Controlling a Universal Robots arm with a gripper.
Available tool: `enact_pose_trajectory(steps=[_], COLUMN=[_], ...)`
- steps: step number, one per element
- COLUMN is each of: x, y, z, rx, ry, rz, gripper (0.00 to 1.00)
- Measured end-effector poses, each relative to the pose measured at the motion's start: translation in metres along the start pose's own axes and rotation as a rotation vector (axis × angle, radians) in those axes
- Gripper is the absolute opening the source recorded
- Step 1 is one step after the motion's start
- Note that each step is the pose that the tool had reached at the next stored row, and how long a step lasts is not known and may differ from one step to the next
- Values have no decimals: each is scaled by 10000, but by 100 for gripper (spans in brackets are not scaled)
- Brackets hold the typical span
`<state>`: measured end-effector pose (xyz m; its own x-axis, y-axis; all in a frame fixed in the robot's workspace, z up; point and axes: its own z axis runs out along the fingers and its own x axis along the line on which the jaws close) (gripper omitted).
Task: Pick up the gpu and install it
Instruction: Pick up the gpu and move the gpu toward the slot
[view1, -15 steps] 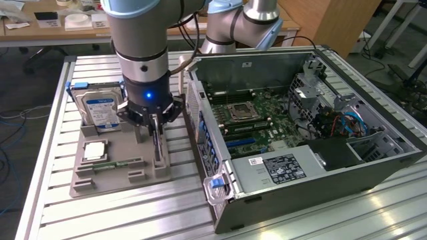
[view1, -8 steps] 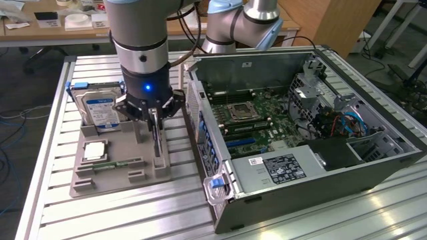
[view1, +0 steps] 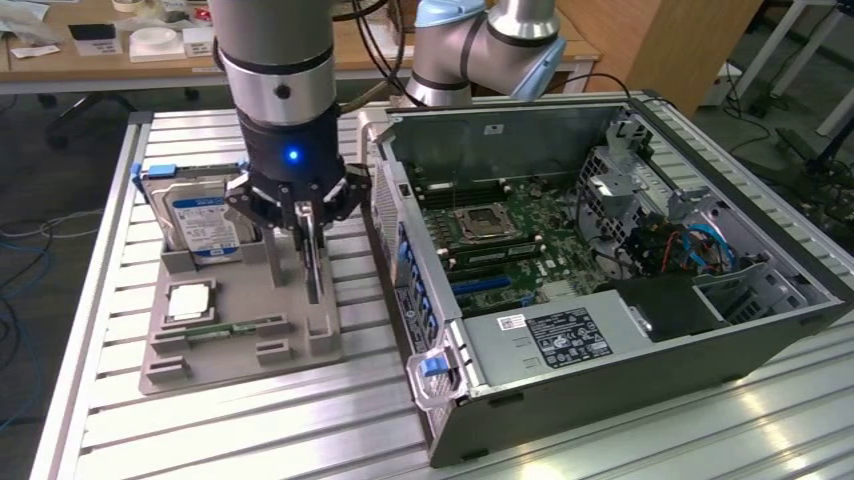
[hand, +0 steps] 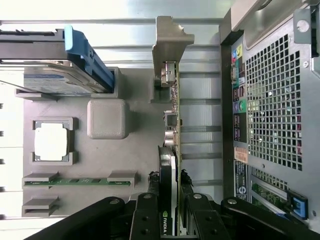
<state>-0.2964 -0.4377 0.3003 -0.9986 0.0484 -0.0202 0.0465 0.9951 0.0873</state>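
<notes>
slatted metal table (view1: 200, 430) | wooden desk (view1: 147, 68) behind | grey floor (view1: 54, 190) | loose cables (view1: 27, 235)

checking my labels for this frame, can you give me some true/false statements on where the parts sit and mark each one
1. The gripper is closed on the gpu, which stands on edge at the gray tray. True.
2. The hard drive lies flat inside the computer case. False: it stands upright in the tray, outside the case.
3. The case is open, with its motherboard exposed. True.
4. The gpu is seated in the motherboard. False: it is outside the case, at the tray.
5. The green memory stick lies in the tray. True.
</notes>
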Motion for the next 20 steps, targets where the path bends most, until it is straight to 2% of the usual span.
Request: enact_pose_trajectory(steps=[20], x=[-13], y=[48], z=[-545], rx=[-1], ry=[0], rz=[0], gripper=[26])
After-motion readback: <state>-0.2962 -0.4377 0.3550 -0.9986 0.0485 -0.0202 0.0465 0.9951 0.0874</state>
